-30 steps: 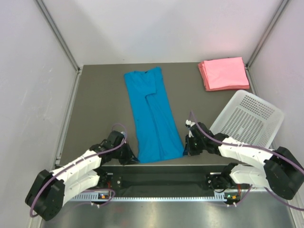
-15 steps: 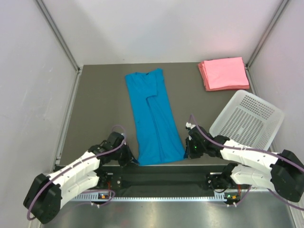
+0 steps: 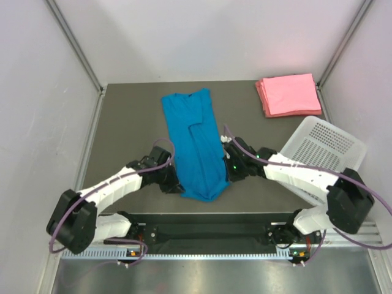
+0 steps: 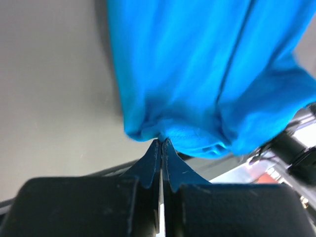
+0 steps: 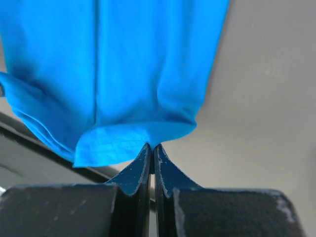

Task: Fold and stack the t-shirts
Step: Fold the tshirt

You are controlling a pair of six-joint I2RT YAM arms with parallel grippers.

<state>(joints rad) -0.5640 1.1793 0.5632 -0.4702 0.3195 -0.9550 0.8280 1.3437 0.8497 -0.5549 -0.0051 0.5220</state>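
Grey bench (image 3: 122, 122) holds the blue t-shirt (image 3: 191, 131) stretched long down its middle, with the pink t-shirts (image 3: 288, 95) piled in the far right corner. The left gripper (image 4: 161, 143) is squeezed tight on one bottom corner of the blue t-shirt, and the right gripper (image 5: 151, 147) is squeezed tight on the other. To fold it well, I think both should carry the bottom edge toward the neck at the same speed, keeping it straight, so it lands flat.
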